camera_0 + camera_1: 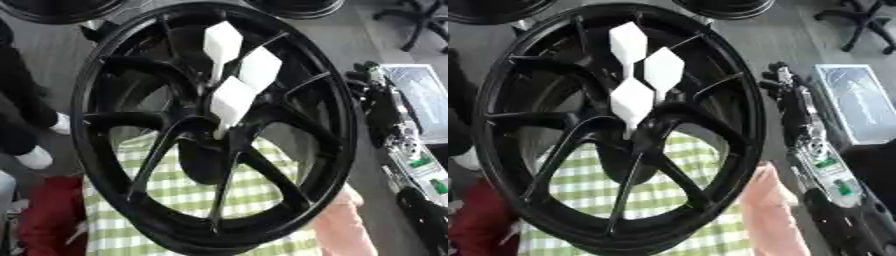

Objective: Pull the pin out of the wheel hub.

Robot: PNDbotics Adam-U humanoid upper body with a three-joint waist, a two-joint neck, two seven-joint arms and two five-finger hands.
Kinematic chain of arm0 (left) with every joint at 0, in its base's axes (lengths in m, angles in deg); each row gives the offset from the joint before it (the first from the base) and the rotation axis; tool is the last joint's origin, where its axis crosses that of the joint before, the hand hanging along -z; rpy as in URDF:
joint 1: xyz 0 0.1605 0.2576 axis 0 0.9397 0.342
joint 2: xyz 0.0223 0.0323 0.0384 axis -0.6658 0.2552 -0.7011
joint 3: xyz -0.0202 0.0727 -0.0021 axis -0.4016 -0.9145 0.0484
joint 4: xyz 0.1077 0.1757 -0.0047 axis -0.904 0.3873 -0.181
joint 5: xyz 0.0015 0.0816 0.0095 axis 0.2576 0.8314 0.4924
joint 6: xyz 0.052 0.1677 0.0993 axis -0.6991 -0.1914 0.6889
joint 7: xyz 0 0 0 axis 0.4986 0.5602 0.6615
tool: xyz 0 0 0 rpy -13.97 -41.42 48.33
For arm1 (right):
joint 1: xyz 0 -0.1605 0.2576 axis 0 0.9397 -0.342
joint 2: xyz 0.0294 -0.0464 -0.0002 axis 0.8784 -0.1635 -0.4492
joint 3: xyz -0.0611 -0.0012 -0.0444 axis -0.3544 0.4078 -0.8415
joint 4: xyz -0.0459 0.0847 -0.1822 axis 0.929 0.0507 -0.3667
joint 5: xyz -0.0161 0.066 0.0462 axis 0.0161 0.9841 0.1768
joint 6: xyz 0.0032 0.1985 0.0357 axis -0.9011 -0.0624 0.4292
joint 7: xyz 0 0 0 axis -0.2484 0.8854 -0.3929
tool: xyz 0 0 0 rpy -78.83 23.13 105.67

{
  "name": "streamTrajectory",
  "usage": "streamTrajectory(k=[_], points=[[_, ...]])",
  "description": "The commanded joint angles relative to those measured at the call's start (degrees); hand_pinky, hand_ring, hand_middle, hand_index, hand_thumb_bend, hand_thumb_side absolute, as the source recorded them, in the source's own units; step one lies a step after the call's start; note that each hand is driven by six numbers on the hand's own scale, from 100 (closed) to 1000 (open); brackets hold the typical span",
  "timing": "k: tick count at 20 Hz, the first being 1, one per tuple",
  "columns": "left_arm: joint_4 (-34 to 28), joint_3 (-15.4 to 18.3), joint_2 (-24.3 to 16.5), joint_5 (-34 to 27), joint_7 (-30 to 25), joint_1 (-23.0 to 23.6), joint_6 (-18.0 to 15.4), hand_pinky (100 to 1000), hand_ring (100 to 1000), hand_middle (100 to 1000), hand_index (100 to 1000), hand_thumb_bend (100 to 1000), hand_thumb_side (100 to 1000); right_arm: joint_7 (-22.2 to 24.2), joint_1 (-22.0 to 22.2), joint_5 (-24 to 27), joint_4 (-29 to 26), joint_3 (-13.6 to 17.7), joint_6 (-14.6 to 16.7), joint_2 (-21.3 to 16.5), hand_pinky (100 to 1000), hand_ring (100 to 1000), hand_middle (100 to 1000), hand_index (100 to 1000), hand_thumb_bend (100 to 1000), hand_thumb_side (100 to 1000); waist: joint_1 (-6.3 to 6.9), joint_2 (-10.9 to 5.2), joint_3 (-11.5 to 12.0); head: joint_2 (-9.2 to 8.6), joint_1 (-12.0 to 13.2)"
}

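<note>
Black wheel [214, 130] fills the middle with three white pins [233, 100] stuck near its hub, right hand [785, 82] off at 3 o'clock, fingers open on nothing.

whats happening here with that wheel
A black wheel hub stands tilted close to the camera, over a green checked cloth. Three white pins with blocky heads sit in its centre, none pulled yet. The robot's right hand hangs beside the rim, touching nothing. The left hand is not in view.
</note>
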Motion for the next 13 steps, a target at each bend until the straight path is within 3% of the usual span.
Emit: streamTrajectory(k=[1,4,7,13], points=[[-3.0,1.7,0.3,-6.0,8.9,-0.2,0.2,649,764,771,782,305,743,-0.3,-0.3,0.2,-1.4,0.6,0.1,-1.2,951,795,746,816,100,763,0.19,-1.59,0.1,-0.54,0.3],[-7.3,1.7,5.0,-14.7,19.9,-0.5,0.2,645,774,786,796,286,788,-0.4,-0.6,0.4,-1.6,0.6,0.2,-1.2,951,795,746,816,100,758,-0.01,-1.61,0.0,-0.6,0.9],[-11.3,0.9,10.0,-19.4,27.5,-0.5,1.0,641,780,792,791,265,830,-0.6,-1.1,0.7,-1.9,0.5,0.3,-1.2,951,796,746,816,100,753,-0.28,-1.59,-0.2,-0.82,1.3],[-16.1,0.4,19.8,-21.0,32.6,0.0,0.7,638,766,778,783,346,746,-0.7,-2.0,1.1,-2.5,0.3,0.4,-1.2,951,797,747,816,100,747,-0.69,-1.42,-0.4,-1.13,2.2]])
